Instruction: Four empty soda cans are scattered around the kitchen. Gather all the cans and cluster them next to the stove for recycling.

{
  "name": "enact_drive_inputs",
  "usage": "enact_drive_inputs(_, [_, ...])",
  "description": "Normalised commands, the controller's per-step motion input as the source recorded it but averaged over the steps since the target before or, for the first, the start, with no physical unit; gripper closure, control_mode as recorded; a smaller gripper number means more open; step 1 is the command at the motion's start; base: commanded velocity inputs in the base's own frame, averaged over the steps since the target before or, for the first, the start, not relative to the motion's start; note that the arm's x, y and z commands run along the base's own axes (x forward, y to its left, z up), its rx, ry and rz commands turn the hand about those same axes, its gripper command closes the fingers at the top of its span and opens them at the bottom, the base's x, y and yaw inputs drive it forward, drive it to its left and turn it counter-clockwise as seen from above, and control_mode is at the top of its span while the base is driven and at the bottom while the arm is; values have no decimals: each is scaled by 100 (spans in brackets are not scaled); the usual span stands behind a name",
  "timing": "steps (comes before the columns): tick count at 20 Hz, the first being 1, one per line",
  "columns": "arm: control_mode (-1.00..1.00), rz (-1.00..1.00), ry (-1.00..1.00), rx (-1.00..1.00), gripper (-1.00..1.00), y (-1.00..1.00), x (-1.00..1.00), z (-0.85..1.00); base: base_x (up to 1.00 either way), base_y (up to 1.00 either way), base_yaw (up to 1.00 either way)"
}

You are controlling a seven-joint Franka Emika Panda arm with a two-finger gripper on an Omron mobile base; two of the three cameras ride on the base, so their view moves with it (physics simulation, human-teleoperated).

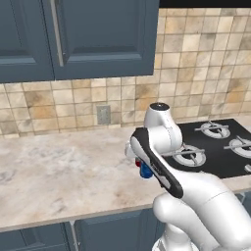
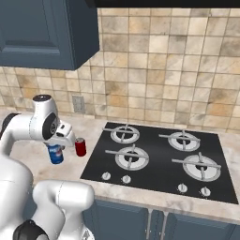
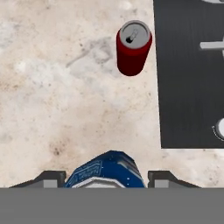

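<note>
1. The counter (image 2: 28,150) carries the stove (image 2: 159,161), whose black glass lies at about three o'clock from the arm's hand.
2. The gripper (image 3: 107,177) hangs over the counter, its jaws closed partway on the blue can (image 2: 56,153): a delivery step, judging by this.
3. A red can (image 2: 80,147) stands upright beside the stove's left edge, at twelve o'clock in the hand view.
4. Next move: lower the blue can just beside the red one, then release.

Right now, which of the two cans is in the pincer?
The blue can, between the pincer's fingers; the red can stands free beside the stove.
</note>
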Motion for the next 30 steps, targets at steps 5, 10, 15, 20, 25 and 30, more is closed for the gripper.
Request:
enact_drive_inputs(5, [-100, 5, 1, 2, 100, -28, 48, -7, 0, 0, 0])
enact_drive_inputs(10, [-100, 5, 0, 3, 100, -14, 0, -2, 0, 0, 0])
enact_drive_inputs(15, [-100, -4, 11, 0, 100, 0, 21, -64, 0, 0, 0])
enact_drive_inputs(20, [-100, -8, 7, -3, 100, 0, 52, -44, 0, 0, 0])
enact_drive_inputs(25, [-100, -9, 0, -4, 100, 0, 29, 0, 0, 0, 0])
enact_drive_inputs(30, [-100, -8, 0, 0, 100, 0, 1, -8, 0, 0, 0])
